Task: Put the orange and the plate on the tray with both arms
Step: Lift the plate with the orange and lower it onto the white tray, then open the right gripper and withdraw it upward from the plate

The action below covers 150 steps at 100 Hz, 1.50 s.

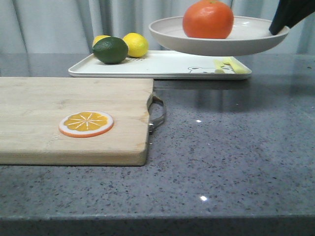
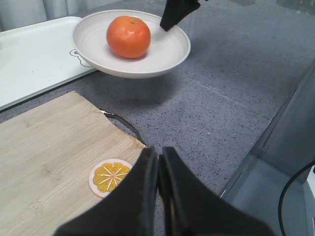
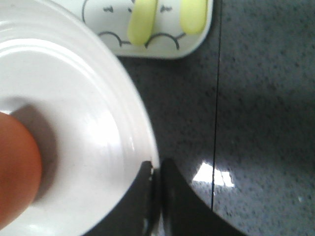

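The off-white plate (image 1: 246, 39) hangs in the air above the counter in front of the near right part of the white tray (image 1: 162, 65), with the orange (image 1: 208, 19) resting in it. My right gripper (image 1: 278, 27) is shut on the plate's right rim; in the right wrist view its fingers (image 3: 156, 169) pinch the plate (image 3: 83, 123) edge, the orange (image 3: 17, 167) beside them. The left wrist view shows the plate (image 2: 162, 54) and orange (image 2: 128, 36) held clear of the counter, by the tray (image 2: 34, 59) corner. My left gripper (image 2: 158, 152) is shut and empty, above the cutting board's corner.
A wooden cutting board (image 1: 49, 98) with a metal handle (image 1: 156, 114) lies at the left, an orange slice disc (image 1: 86, 123) on it. A lime (image 1: 110, 50) and two lemons (image 1: 135, 44) sit on the tray's left end. Grey counter (image 1: 231, 147) spreads right; its edge drops off (image 2: 275, 147).
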{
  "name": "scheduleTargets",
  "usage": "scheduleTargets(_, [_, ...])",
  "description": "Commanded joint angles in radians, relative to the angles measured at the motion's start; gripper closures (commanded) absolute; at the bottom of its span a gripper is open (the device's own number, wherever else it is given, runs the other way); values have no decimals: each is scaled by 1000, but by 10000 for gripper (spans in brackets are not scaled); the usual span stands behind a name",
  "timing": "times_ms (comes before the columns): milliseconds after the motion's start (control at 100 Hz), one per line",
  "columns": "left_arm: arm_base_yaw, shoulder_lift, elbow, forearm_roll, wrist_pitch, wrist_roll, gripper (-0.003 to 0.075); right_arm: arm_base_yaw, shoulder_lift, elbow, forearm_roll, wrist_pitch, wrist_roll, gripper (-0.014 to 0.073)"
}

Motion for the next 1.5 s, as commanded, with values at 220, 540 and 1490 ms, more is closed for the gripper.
scheduleTargets(220, [-3, 4, -24, -12, -71, -2, 740, 45, 249, -444, 41, 55, -12, 658])
scheduleTargets(540, [-3, 4, -24, -12, -71, -2, 740, 47, 530, -858, 42, 117, 16, 658])
scheduleTargets(1490, [-3, 4, -24, -12, -71, -2, 740, 47, 657, -941, 52, -15, 7, 658])
